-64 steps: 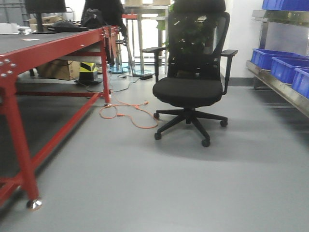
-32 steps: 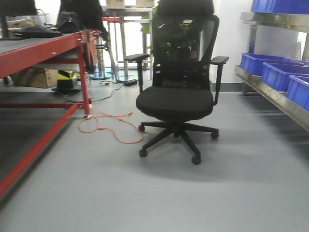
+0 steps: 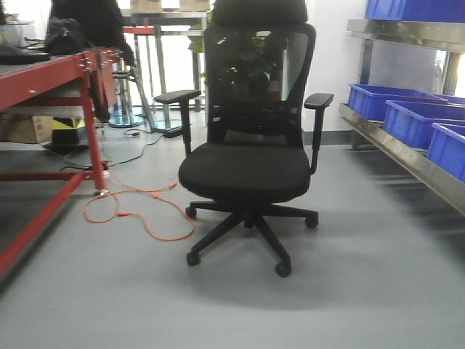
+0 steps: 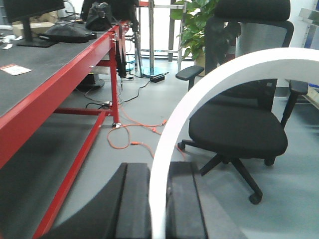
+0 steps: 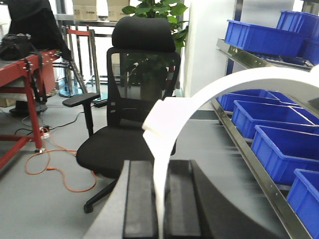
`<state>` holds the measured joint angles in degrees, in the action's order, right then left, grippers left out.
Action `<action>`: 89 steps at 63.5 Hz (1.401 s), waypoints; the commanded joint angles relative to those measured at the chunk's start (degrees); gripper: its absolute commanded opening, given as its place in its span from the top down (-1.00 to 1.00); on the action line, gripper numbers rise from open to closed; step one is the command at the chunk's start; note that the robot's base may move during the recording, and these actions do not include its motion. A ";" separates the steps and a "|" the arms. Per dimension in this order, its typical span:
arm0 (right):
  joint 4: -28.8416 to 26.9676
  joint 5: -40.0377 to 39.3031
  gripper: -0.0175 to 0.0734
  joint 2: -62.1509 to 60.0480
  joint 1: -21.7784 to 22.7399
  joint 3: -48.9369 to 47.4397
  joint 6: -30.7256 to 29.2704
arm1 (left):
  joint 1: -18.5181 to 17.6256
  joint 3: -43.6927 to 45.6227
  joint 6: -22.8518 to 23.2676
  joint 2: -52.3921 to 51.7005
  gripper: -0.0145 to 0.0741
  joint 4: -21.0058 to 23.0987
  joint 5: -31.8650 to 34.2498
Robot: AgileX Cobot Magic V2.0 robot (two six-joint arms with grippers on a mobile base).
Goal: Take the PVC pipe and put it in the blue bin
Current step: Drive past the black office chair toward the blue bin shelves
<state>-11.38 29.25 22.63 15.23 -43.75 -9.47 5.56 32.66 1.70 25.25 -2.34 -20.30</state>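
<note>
Left wrist-mounted view is showing my left gripper [image 4: 159, 172] closed on the PVC pipe [image 4: 197, 92], right gripper [image 5: 159, 169] likewise pinching one; overhanging arcs are risking snagging the chair [image 3: 243, 171], twisting loose.

This is a workshop or lab floor that doubles as an office corner. A long red steel-framed workbench [image 4: 65, 84] with a dark top runs down one side and carries a monitor [image 4: 30, 7]. Opposite it, a metal shelf rack [image 3: 392, 149] holds rows of blue plastic bins [image 5: 277, 147] of the parts-storage kind. The grey floor [image 3: 349, 291] is bare and smooth, with an orange cable [image 3: 120, 214] lying loose on it. A black mesh-backed office chair [image 3: 247, 171] on castors stands in the open. A cardboard box [image 3: 22, 129] sits under the bench, and a potted plant [image 5: 154, 9] stands behind the chair.
</note>
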 commanded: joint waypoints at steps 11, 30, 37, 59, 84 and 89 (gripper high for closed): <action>0.17 -1.39 0.99 -0.01 0.00 0.04 -0.22 | 0.03 -0.02 0.44 -0.37 0.92 0.55 2.07; 0.17 -1.39 0.99 -0.01 0.00 0.04 -0.22 | 0.03 -0.02 0.44 -0.37 0.92 0.55 2.07; 0.17 -1.39 0.99 -0.01 0.00 0.04 -0.22 | 0.03 -0.02 0.44 -0.37 0.92 0.55 2.07; 0.17 -1.39 0.99 -0.01 0.00 0.04 -0.22 | 0.03 -0.02 0.44 -0.37 0.92 0.55 2.07; 0.17 -1.39 0.99 -0.01 0.00 0.04 -0.22 | 0.03 -0.02 0.44 -0.37 0.92 0.55 2.07; 0.17 -1.39 0.99 -0.01 0.00 0.04 -0.22 | 0.03 -0.02 0.44 -0.37 0.92 0.55 2.07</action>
<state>-11.38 29.25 22.63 15.23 -43.75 -9.56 5.56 32.66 1.70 25.24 -2.34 -19.98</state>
